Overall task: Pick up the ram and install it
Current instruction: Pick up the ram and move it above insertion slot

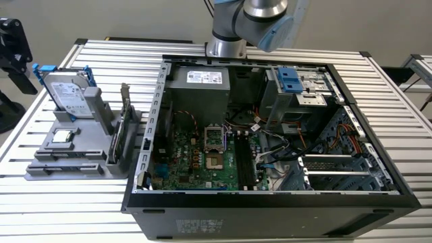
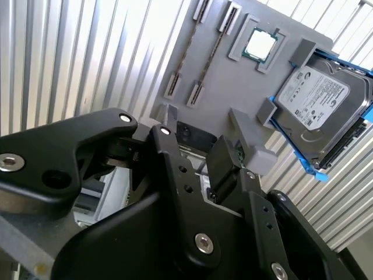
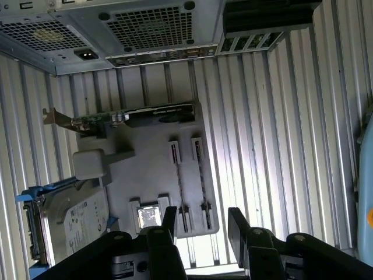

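Observation:
Two slim dark ram sticks stand on edge, side by side, in holders on the grey tray (image 3: 145, 157). In the first wrist view they are the ram stick (image 3: 178, 184) and its twin (image 3: 201, 178); in the second wrist view, the ram stick (image 2: 185, 51) and its twin (image 2: 213, 52). My gripper (image 3: 203, 214) hangs high above the tray's ram end, open, with nothing between its black fingers (image 3: 170, 219). In the exterior view the arm's base stands behind the open computer case (image 1: 270, 202) and its gripper hangs at the left edge, by the tray. Long black memory slots (image 1: 244, 162) lie on the case's green board.
The tray (image 1: 40, 174) sits beside the case on the exterior view's left, on a ribbed metal table (image 1: 54, 202). It also carries a silver hard drive in a blue bracket (image 3: 70, 224), a square processor chip (image 3: 148, 217) and a graphics card (image 3: 137, 115) on edge.

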Controlling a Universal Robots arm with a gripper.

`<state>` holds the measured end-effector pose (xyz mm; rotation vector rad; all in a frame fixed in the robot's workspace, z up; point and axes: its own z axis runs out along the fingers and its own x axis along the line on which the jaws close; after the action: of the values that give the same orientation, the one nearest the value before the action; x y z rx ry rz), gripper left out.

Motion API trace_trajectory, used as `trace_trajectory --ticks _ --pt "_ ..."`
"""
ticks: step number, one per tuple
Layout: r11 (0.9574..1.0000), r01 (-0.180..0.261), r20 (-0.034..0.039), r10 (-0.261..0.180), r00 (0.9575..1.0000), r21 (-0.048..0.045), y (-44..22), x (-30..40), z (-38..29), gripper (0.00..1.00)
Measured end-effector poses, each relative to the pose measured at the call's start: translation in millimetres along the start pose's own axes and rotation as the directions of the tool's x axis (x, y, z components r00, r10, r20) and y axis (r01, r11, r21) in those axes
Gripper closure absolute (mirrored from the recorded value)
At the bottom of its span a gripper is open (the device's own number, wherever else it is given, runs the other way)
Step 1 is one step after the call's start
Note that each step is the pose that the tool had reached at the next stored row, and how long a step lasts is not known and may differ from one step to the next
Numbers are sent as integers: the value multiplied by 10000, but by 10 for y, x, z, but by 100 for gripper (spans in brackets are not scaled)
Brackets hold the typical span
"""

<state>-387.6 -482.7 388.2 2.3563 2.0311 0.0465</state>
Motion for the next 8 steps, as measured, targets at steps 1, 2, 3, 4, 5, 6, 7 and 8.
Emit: trace_trajectory --ticks 1,2,3,4,5,6,7,8 --pt "10000 -2 0 2 10000 0 0 0 0 0" --pt "10000 -3 0 3 10000 0 0 0 0 0" --pt "10000 -5 1 5 10000 0 0 0 0 0" --pt "10000 -4 1 4 10000 0 0 0 1 0" --pt "10000 -4 1 4 10000 1 0 0 3 0" --pt "10000 -5 1 5 10000 7 0 1 4 0" --pt "10000 -6 3 6 10000 18 -1 1 6 0" --pt "10000 -6 7 6 10000 42 -1 0 9 0"
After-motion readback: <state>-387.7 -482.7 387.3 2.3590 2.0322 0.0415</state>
